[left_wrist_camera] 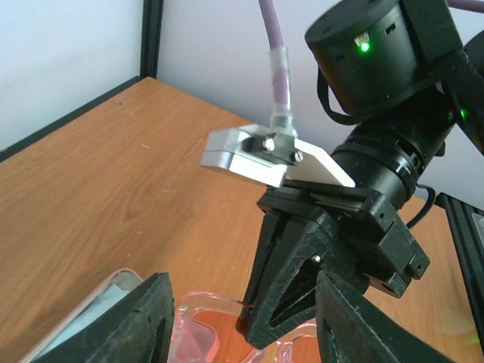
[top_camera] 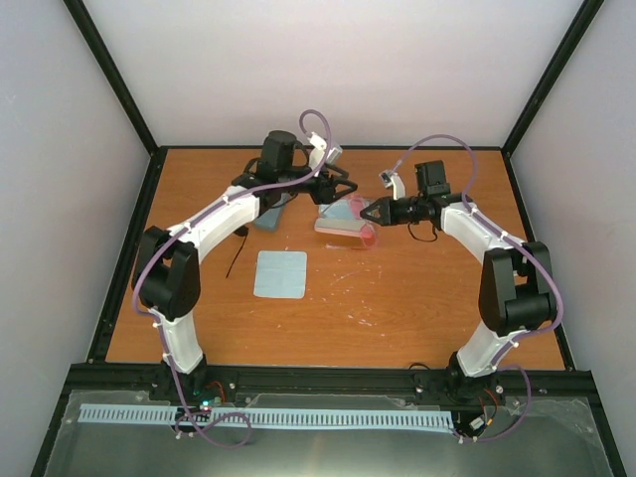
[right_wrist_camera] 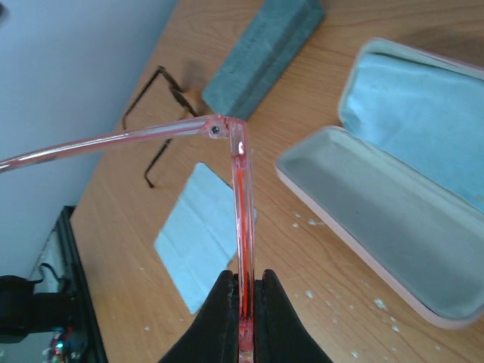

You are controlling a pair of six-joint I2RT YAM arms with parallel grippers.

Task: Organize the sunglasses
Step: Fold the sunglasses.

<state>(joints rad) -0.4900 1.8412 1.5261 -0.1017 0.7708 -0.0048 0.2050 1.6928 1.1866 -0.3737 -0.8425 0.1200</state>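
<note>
My right gripper (right_wrist_camera: 246,276) is shut on the pink-red sunglasses (right_wrist_camera: 240,189), pinching the front with its red lens edge-on, with the hinge and one clear pink arm out ahead above the table. In the top view it (top_camera: 371,212) holds them (top_camera: 368,237) at the right end of the open pink case (top_camera: 338,224). My left gripper (left_wrist_camera: 242,336) is open, its fingers (left_wrist_camera: 144,325) standing either side of the pink sunglasses (left_wrist_camera: 200,336) and the right gripper's tip (left_wrist_camera: 276,302). The black sunglasses (right_wrist_camera: 162,113) lie on the table, in the top view (top_camera: 237,248) partly under the left arm.
The pink case (right_wrist_camera: 393,227) lies open with a light-blue cloth (right_wrist_camera: 423,113) in its lid. A closed blue-grey case (right_wrist_camera: 265,53) lies to the left of it. A square light-blue cloth (top_camera: 280,273) lies flat mid-table. A black frame runs along the table's edges.
</note>
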